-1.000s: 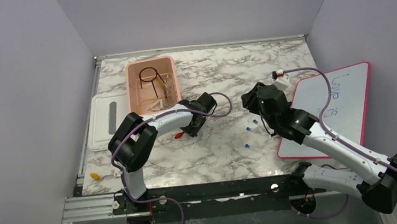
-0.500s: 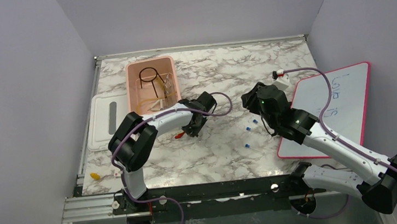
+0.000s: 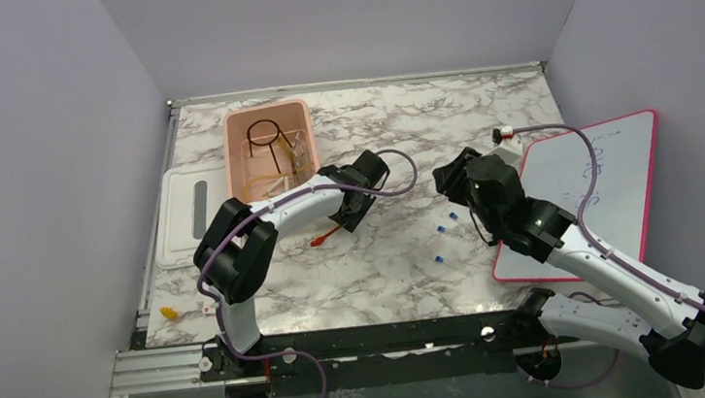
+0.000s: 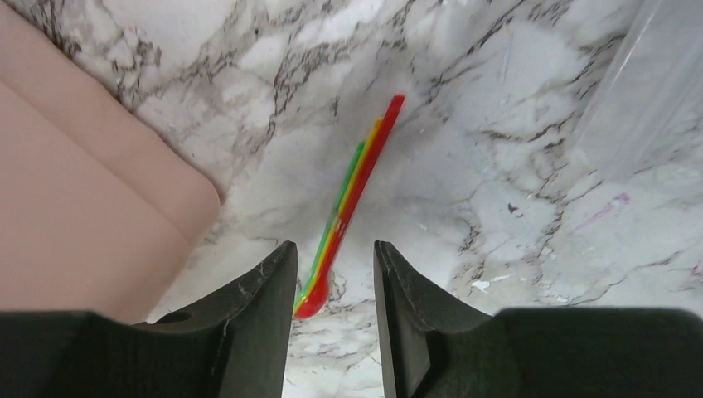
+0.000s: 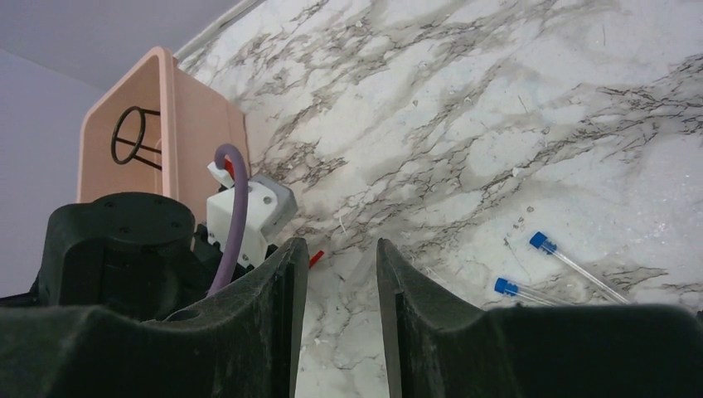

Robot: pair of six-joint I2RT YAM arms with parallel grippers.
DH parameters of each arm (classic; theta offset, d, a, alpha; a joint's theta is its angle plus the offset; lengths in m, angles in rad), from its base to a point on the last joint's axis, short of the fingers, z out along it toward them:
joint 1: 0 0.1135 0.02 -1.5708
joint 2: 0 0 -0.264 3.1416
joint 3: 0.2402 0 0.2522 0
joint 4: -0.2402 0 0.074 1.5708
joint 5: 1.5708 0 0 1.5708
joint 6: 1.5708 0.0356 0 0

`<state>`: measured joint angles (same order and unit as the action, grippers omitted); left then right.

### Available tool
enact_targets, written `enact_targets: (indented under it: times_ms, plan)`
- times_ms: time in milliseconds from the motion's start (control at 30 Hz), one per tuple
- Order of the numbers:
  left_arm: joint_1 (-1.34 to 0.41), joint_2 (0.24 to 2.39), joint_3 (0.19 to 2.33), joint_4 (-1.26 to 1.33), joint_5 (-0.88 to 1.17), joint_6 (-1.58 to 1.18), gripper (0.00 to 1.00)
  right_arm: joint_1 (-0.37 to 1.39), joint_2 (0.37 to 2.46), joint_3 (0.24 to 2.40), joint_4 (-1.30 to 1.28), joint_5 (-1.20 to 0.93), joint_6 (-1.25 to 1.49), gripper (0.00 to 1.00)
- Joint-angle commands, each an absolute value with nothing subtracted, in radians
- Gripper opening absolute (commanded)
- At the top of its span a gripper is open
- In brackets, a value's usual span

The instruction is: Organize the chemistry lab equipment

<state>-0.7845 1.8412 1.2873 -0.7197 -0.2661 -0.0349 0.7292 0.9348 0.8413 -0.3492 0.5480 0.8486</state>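
Note:
A red-tipped stick [image 3: 326,237] with red, yellow and green strips lies on the marble table; in the left wrist view its [image 4: 356,186] rounded end lies on the table between my fingers. My left gripper [image 3: 348,221] [image 4: 332,249] is open and empty, just above it. My right gripper [image 3: 443,179] [image 5: 340,245] is open and empty over the table's middle. Blue-capped clear tubes [image 3: 445,222] [image 5: 543,242] lie beside it. The black wire ring [image 3: 264,132] [image 5: 133,137] and the tan rubber tube [image 3: 259,183] lie in the pink tub [image 3: 233,162].
The white lid [image 3: 184,215] lies left of the tub. The pink-framed whiteboard [image 3: 611,184] lies at the right, under my right arm. A small yellow piece [image 3: 169,313] sits near the front left edge. A clear plastic piece [image 4: 638,83] lies right of the stick.
My left gripper has moved up and to the right, so more of the stick shows. My right arm has shifted slightly to the right.

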Motion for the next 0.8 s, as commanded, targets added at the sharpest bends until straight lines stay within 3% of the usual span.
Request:
enact_targets:
  times_ms: [0, 233, 500, 767]
  plan:
    - [-0.758, 1.906, 1.351, -0.745, -0.206, -0.005, 0.42, 0.726, 0.881, 0.821, -0.372, 0.603, 0.854, 0.41]
    - [-0.744, 1.958, 1.361, -0.756, -0.158, -0.005, 0.38, 0.726, 0.862, 0.814, -0.373, 0.619, 0.851, 0.41]
    - [-0.745, 1.972, 1.366, -0.764, -0.137, -0.005, 0.04, 0.726, 0.863, 0.815, -0.376, 0.617, 0.854, 0.41]
    - [-0.747, 1.914, 1.394, -0.765, -0.079, -0.007, 0.0, 0.725, 0.858, 0.816, -0.382, 0.613, 0.854, 0.41]
